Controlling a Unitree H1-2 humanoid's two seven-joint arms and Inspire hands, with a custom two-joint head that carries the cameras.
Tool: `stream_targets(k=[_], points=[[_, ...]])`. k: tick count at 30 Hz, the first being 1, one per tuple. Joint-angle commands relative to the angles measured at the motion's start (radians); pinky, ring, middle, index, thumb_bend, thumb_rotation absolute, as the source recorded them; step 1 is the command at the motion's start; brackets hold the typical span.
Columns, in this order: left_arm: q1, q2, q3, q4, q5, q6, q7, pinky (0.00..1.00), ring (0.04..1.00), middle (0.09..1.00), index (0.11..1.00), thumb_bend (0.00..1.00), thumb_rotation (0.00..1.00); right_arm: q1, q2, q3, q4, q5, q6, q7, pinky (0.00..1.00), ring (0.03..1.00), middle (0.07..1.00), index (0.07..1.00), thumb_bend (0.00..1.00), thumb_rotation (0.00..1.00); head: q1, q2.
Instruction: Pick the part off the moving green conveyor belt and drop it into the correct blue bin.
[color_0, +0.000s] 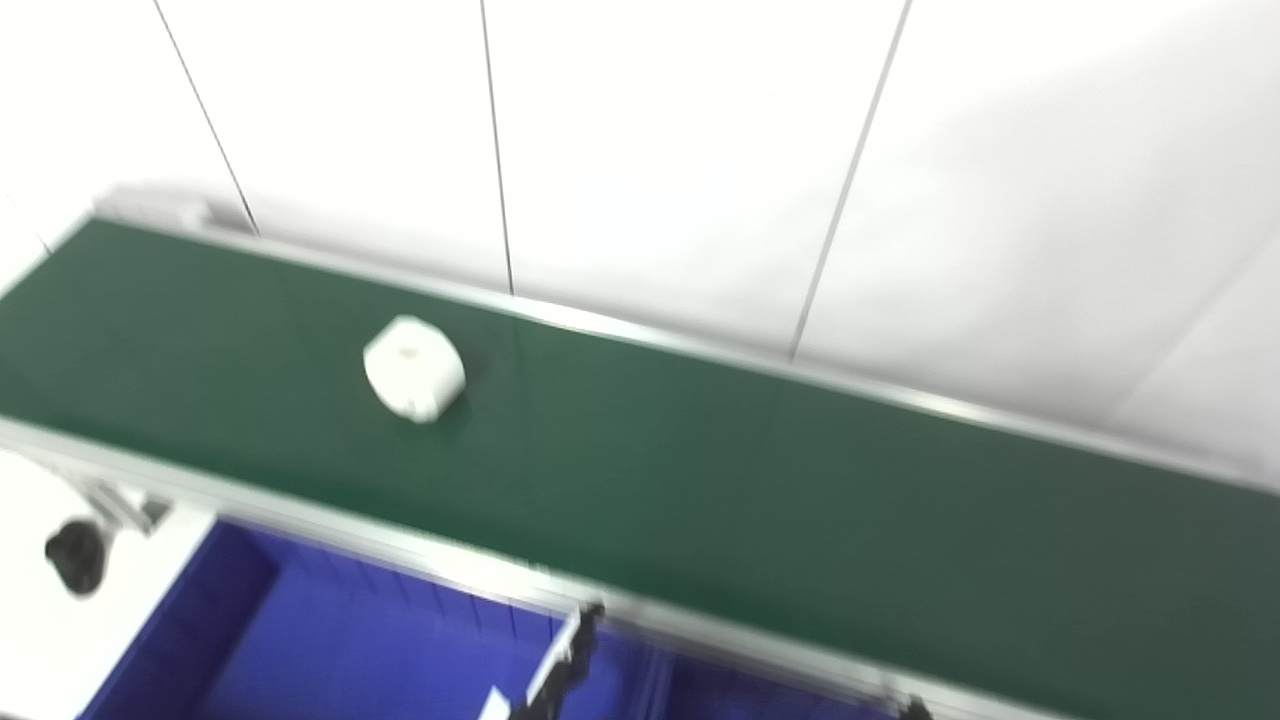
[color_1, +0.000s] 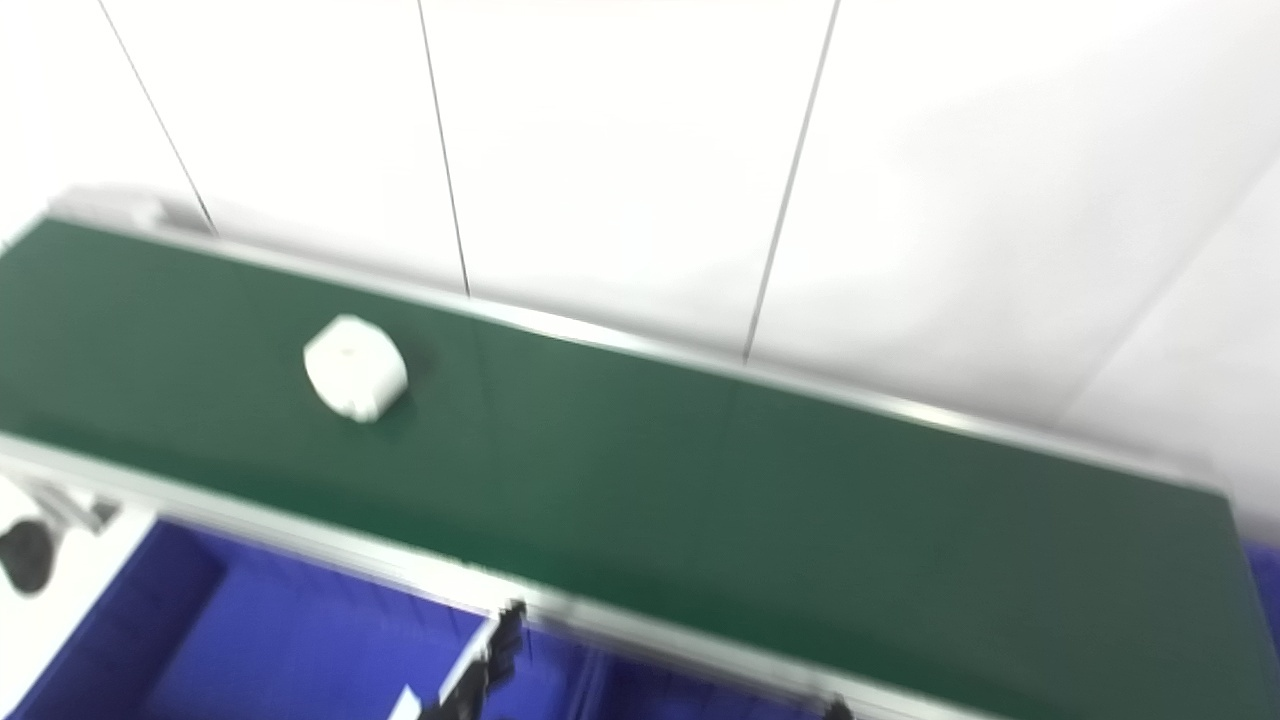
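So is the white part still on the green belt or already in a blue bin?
On the belt. The white part sits on the green conveyor belt toward its left end, above the blue bin. The fingertips of both hands are in view.

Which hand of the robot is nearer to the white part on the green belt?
The left hand: its fingers show at the bottom, left of the other hand's tip. The white part lies alone on the green belt, toward its left end.

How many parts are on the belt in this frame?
1. The white part sits on the left stretch of the green belt, apart from both rails. The belt runs past the frame, so others may be out of view.
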Motion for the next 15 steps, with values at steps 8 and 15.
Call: stream_targets(k=[8, 15], points=[[-0.001, -0.009, -0.016, -0.045, 0.021, -0.066, 0.016, 0.87, 0.925, 0.962, 0.941, 0.53, 0.95, 0.001, 0.018, -0.003, -0.022, -0.012, -0.061, 0.020, 1.00, 1.000, 1.000, 1.000, 0.68, 0.94, -0.019, 0.011], [-0.003, 0.014, -0.018, -0.113, 0.038, -0.069, 0.003, 0.87, 0.938, 0.972, 0.966, 0.54, 0.93, 0.012, 0.027, 0.005, -0.040, -0.018, -0.059, 0.024, 1.00, 1.000, 1.000, 1.000, 0.63, 0.93, -0.032, 0.028]])
